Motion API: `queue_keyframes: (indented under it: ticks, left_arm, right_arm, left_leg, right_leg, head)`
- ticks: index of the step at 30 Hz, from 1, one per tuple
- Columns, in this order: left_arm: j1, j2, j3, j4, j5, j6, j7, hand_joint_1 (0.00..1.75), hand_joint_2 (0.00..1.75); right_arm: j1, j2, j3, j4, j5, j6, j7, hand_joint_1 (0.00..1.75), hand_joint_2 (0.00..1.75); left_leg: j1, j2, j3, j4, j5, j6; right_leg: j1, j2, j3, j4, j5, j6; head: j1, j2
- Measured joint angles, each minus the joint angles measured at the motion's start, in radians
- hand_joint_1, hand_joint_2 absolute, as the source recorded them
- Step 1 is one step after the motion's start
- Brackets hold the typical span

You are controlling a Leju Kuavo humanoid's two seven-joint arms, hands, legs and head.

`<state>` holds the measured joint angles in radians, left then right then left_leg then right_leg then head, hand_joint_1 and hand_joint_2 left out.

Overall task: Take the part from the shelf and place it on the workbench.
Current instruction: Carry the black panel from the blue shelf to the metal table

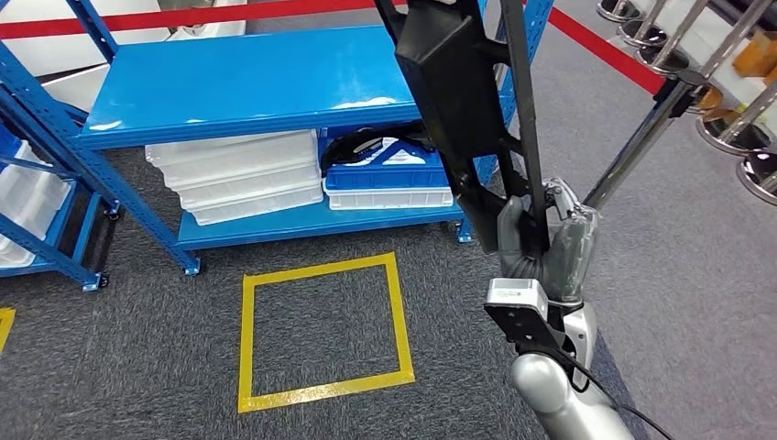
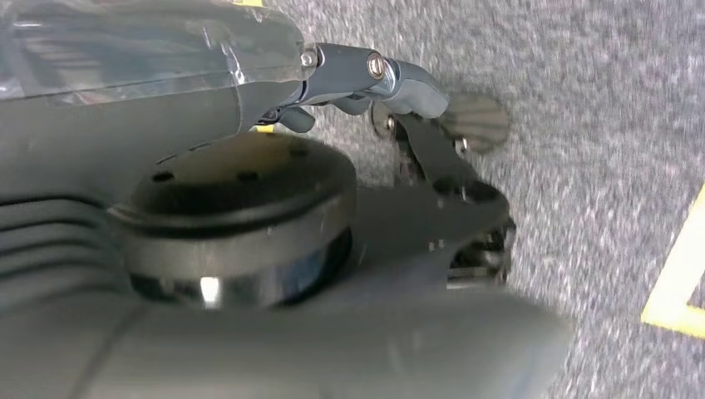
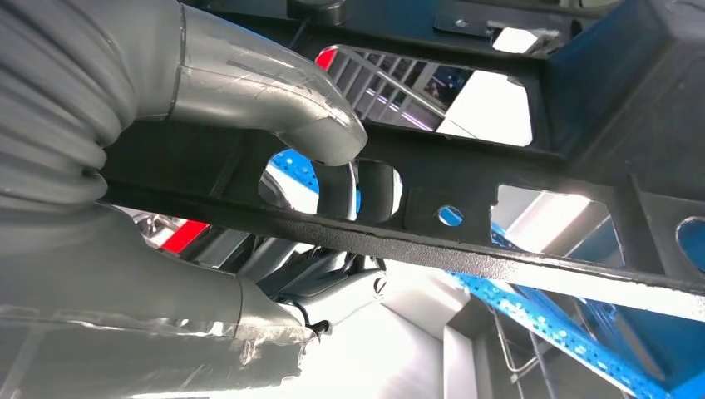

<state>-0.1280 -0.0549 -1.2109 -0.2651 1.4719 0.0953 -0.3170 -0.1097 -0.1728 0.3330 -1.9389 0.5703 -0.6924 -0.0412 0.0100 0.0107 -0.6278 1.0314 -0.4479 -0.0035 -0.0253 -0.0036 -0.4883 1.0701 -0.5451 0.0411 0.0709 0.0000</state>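
Already the right hand (image 1: pixel 541 243) grips the black part (image 1: pixel 458 101) at its lower end, long axis rising upright; left hand (image 2: pixel 399 91) hangs, fingers' state unclear.

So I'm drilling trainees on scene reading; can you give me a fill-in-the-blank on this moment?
1. The black part is held by the robot's ____ hand.
2. The shelf is painted ____.
3. The tape square on the carpet is ____.

Missing words: right; blue; yellow
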Motion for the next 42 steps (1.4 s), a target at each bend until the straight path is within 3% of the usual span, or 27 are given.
queue_keyframes:
  ticks: [1,2,4,6,8,9,10,11,14,15,17,19,21,23,24,25,26,29,31,34,35,37,39,40,41,42]
  left_arm:
    - [0.000,0.000,0.000,0.000,0.004,0.011,0.000,0.00,1.75]
    - [0.001,0.000,0.000,0.000,0.008,0.020,-0.001,0.00,1.75]
    - [0.003,0.000,0.000,0.000,0.018,0.029,-0.001,0.00,1.75]
    - [0.004,0.000,0.000,0.000,0.028,0.029,-0.001,0.00,1.75]
    - [0.005,0.000,0.001,0.000,0.033,0.026,-0.002,0.00,1.75]
    - [0.006,0.000,0.001,0.000,0.035,0.025,-0.002,0.00,1.75]
    - [0.007,0.000,0.001,0.000,0.035,0.025,-0.002,0.00,1.75]
    - [0.008,0.000,0.001,0.000,0.035,0.025,-0.002,0.00,1.75]
    - [0.007,0.000,0.001,0.001,0.035,0.024,-0.002,0.00,1.75]
    - [0.007,0.001,0.001,0.002,0.034,0.024,-0.002,0.00,1.75]
    - [0.008,0.002,0.001,0.003,0.033,0.023,-0.004,0.00,1.75]
    - [0.008,0.001,0.001,0.003,0.029,0.021,-0.005,0.00,1.75]
    - [0.007,0.001,0.002,0.004,0.024,0.018,-0.005,0.87,1.75]
    - [0.007,0.001,0.002,0.004,0.019,0.013,-0.005,1.75,1.75]
    - [0.007,0.001,0.002,0.004,0.016,0.012,-0.005,1.75,1.75]
    - [0.007,0.001,0.002,0.004,0.011,0.011,-0.005,1.75,1.75]
    - [0.006,0.001,0.002,0.004,0.006,0.010,-0.005,1.75,1.75]
    - [0.003,0.003,0.002,0.005,-0.010,0.015,-0.003,1.75,1.75]
    - [0.001,0.006,0.002,0.007,-0.015,0.024,-0.001,1.75,1.75]
    - [0.000,0.009,0.002,0.009,-0.007,0.030,0.003,1.75,1.75]
    - [0.000,0.010,0.002,0.010,-0.001,0.030,0.005,1.75,1.75]
    - [-0.002,0.013,0.003,0.010,0.006,0.030,0.009,1.75,1.75]
    - [-0.003,0.016,0.004,0.012,0.008,0.029,0.012,1.75,1.75]
    - [-0.002,0.017,0.004,0.013,0.008,0.030,0.013,1.75,1.75]
    - [-0.001,0.017,0.004,0.014,0.008,0.030,0.014,1.75,1.75]
    - [0.000,0.017,0.004,0.014,0.007,0.030,0.015,1.75,1.75]
  right_arm:
    - [0.001,0.000,0.000,0.000,0.004,0.000,0.001,1.75,1.75]
    - [0.005,0.000,0.000,0.000,0.007,0.000,0.003,1.75,1.75]
    - [0.013,0.000,0.000,0.000,0.014,0.000,0.012,1.75,1.75]
    - [0.017,0.000,0.000,0.000,0.021,0.000,0.022,1.75,1.75]
    - [0.021,0.000,0.000,0.000,0.024,0.000,0.026,1.75,1.75]
    - [0.023,0.000,0.000,0.000,0.024,0.000,0.026,1.75,1.75]
    - [0.026,0.000,0.000,0.000,0.024,0.000,0.026,1.75,1.75]
    - [0.028,0.000,0.000,0.000,0.024,0.000,0.026,1.75,1.75]
    - [0.029,0.000,0.000,0.000,0.024,0.000,0.026,1.75,1.75]
    - [0.029,0.000,0.000,0.000,0.024,0.000,0.026,1.75,1.75]
    - [0.029,0.000,0.000,0.000,0.024,0.000,0.026,1.75,1.75]
    - [0.030,0.000,-0.001,-0.001,0.022,0.000,0.022,1.75,1.75]
    - [0.031,0.000,-0.002,-0.002,0.021,0.000,0.016,1.75,1.75]
    - [0.033,0.000,-0.003,-0.002,0.021,0.000,0.015,1.75,1.75]
    - [0.035,0.000,-0.003,-0.002,0.021,0.000,0.017,1.75,1.75]
    - [0.036,0.000,-0.003,-0.002,0.022,0.000,0.019,1.75,1.75]
    - [0.037,0.000,-0.003,-0.002,0.023,0.000,0.021,1.75,1.75]
    - [0.038,0.000,-0.005,-0.003,0.023,0.000,0.017,1.75,1.75]
    - [0.040,0.000,-0.006,-0.004,0.018,0.000,0.011,1.75,1.75]
    - [0.042,0.001,-0.006,-0.005,0.010,0.000,0.006,1.75,1.75]
    - [0.041,0.002,-0.006,-0.005,0.007,0.000,0.003,1.75,1.75]
    - [0.039,0.005,-0.006,-0.005,0.001,0.000,-0.004,1.75,1.75]
    - [0.039,0.008,-0.006,-0.005,-0.002,0.000,-0.008,1.75,1.75]
    - [0.039,0.009,-0.006,-0.005,-0.004,0.000,-0.009,1.75,1.75]
    - [0.039,0.009,-0.006,-0.005,-0.005,0.000,-0.009,1.75,1.75]
    - [0.039,0.010,-0.006,-0.005,-0.006,0.000,-0.009,1.75,1.75]
  left_leg:
    - [-0.001,-0.001,-0.004,0.004,0.007,-0.006]
    - [-0.001,-0.002,-0.008,0.006,0.014,-0.013]
    - [0.001,-0.003,-0.019,0.017,0.009,-0.024]
    - [0.004,-0.004,-0.047,0.087,-0.055,-0.032]
    - [0.004,-0.004,-0.086,0.212,-0.133,-0.036]
    - [0.002,-0.004,-0.097,0.261,-0.150,-0.036]
    - [0.000,-0.004,-0.093,0.281,-0.150,-0.033]
    - [-0.002,-0.004,-0.070,0.262,-0.133,-0.026]
    - [-0.017,-0.007,0.052,0.074,-0.075,0.007]
    - [-0.022,-0.008,0.075,0.030,-0.068,0.015]
    - [-0.029,-0.008,0.084,0.000,-0.064,0.021]
    - [-0.023,-0.006,0.086,-0.021,-0.054,0.028]
    - [-0.014,-0.003,0.087,-0.039,-0.042,0.036]
    - [-0.012,-0.002,0.080,-0.038,-0.039,0.039]
    - [-0.011,-0.002,0.076,-0.035,-0.039,0.038]
    - [-0.010,-0.002,0.072,-0.030,-0.039,0.038]
    - [-0.008,-0.002,0.068,-0.024,-0.040,0.036]
    - [0.000,-0.004,0.057,0.000,-0.048,0.020]
    - [-0.002,-0.005,0.048,0.012,-0.049,0.005]
    - [-0.002,-0.006,0.042,0.017,-0.048,-0.012]
    - [0.000,-0.007,0.034,0.035,-0.063,-0.017]
    - [0.001,-0.008,-0.003,0.126,-0.122,-0.025]
    - [0.000,-0.009,-0.055,0.250,-0.179,-0.027]
    - [-0.002,-0.009,-0.067,0.283,-0.187,-0.026]
    - [-0.003,-0.009,-0.060,0.279,-0.176,-0.022]
    - [-0.006,-0.009,-0.035,0.237,-0.148,-0.017]
  right_leg:
    - [0.002,0.001,0.030,-0.052,-0.026,-0.005]
    - [0.004,0.002,0.038,-0.073,-0.036,-0.013]
    - [0.003,0.001,0.025,-0.074,-0.028,-0.034]
    - [0.004,-0.001,0.009,-0.074,-0.014,-0.056]
    - [0.010,-0.003,-0.009,-0.070,-0.002,-0.068]
    - [0.014,-0.003,-0.018,-0.067,0.002,-0.071]
    - [0.018,-0.003,-0.026,-0.063,0.005,-0.072]
    - [0.022,-0.003,-0.032,-0.059,0.007,-0.073]
    - [0.030,-0.003,-0.041,-0.051,0.010,-0.072]
    - [0.029,-0.003,-0.043,-0.050,0.012,-0.068]
    - [0.026,-0.004,-0.049,-0.050,0.019,-0.056]
    - [0.026,-0.003,-0.054,-0.044,0.013,-0.045]
    - [0.025,0.000,-0.081,0.015,-0.030,-0.034]
    - [0.018,0.002,-0.136,0.136,-0.091,-0.023]
    - [0.013,0.002,-0.159,0.188,-0.107,-0.017]
    - [0.008,0.002,-0.169,0.211,-0.105,-0.012]
    - [0.003,0.001,-0.161,0.196,-0.084,-0.006]
    - [-0.005,0.002,-0.078,0.024,0.000,0.006]
    - [-0.003,0.005,-0.060,-0.026,0.009,-0.004]
    - [0.001,0.007,-0.069,-0.029,0.017,-0.032]
    - [0.000,0.006,-0.071,-0.031,0.021,-0.039]
    - [0.000,0.004,-0.076,-0.033,0.027,-0.051]
    - [0.005,0.002,-0.083,-0.033,0.030,-0.057]
    - [0.007,0.001,-0.085,-0.033,0.031,-0.059]
    - [0.009,0.002,-0.085,-0.033,0.032,-0.060]
    - [0.010,0.002,-0.084,-0.033,0.033,-0.060]
  head:
    - [0.000,0.000]
    - [-0.002,0.000]
    - [-0.009,0.000]
    - [-0.019,0.000]
    - [-0.027,0.000]
    - [-0.028,0.000]
    - [-0.030,0.000]
    - [-0.030,0.000]
    - [-0.028,0.000]
    - [-0.026,0.000]
    - [-0.024,0.000]
    - [-0.026,0.000]
    - [-0.020,0.000]
    - [-0.013,0.000]
    - [-0.011,0.000]
    - [-0.010,0.000]
    - [-0.010,0.000]
    - [-0.005,0.000]
    - [-0.004,0.000]
    - [-0.014,0.000]
    - [-0.018,0.000]
    - [-0.026,0.000]
    - [-0.031,0.000]
    - [-0.031,0.000]
    - [-0.031,0.000]
    - [-0.032,0.000]
